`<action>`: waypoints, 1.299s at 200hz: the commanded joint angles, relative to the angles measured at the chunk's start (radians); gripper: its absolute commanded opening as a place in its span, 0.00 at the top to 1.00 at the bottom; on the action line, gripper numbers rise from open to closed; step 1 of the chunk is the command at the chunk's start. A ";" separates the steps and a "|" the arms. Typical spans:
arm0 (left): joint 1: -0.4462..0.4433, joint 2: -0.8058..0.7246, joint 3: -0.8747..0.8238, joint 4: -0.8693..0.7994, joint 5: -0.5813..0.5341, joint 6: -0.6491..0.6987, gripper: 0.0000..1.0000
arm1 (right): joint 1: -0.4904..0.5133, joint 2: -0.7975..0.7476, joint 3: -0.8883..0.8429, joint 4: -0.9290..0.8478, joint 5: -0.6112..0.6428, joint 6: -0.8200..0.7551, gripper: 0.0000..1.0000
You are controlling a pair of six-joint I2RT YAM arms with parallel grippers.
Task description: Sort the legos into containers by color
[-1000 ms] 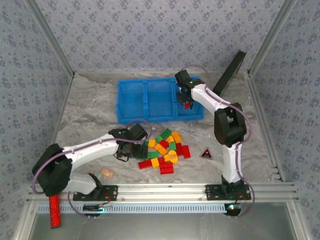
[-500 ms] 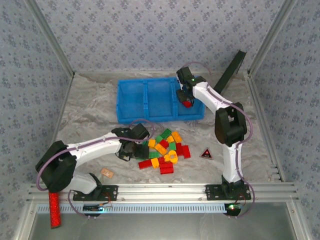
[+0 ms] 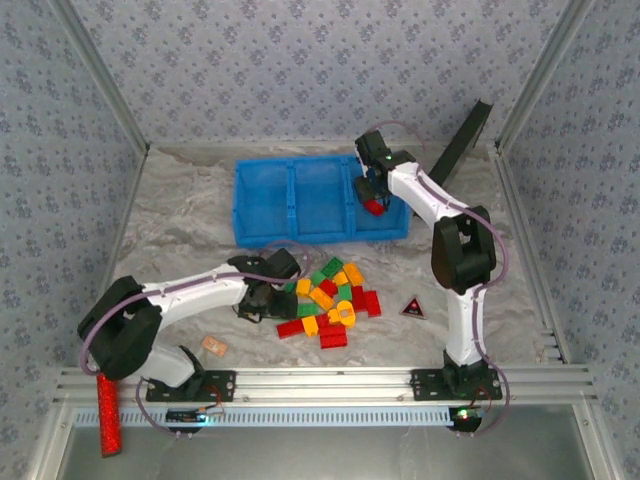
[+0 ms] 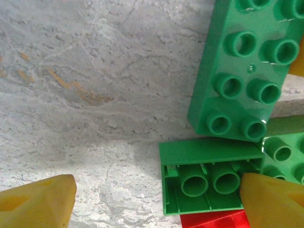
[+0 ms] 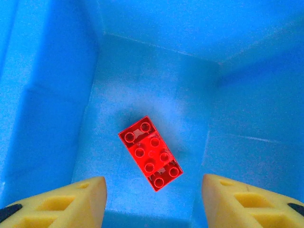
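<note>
Since a second ago the right gripper [image 3: 371, 192] has parted its jaws and let go of the red brick [image 5: 151, 160]. The left arm has edged a little closer to the loose bricks.

The marbled grey table [image 3: 180, 230] carries the blue bin [image 3: 240, 205] toward its far side, with three joined compartments in a row. The right gripper hangs over the right-hand compartment [image 5: 142, 90], its jaws moderately apart with nothing between them. The red brick lies studs-up and askew on that compartment's floor, clear of the walls.

Nearer the arms, the pile of legos [image 3: 330, 298] sits in front of the bin, with red, green and orange-yellow pieces mixed together. The left gripper [image 3: 262, 298] is low at the pile's left edge with its jaws wide. One yellow fingertip [image 4: 270, 202] is against the corner of an upturned green brick [image 4: 209, 180], and the other stands well apart over bare table. A long green brick [image 4: 247, 71] lies studs-up just beyond it, and an edge of another red piece [image 4: 213, 221] shows beneath.
</note>
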 commanded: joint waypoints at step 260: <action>0.076 -0.059 0.217 -0.191 -0.110 0.042 0.70 | -0.002 -0.160 -0.079 -0.044 0.080 0.011 0.44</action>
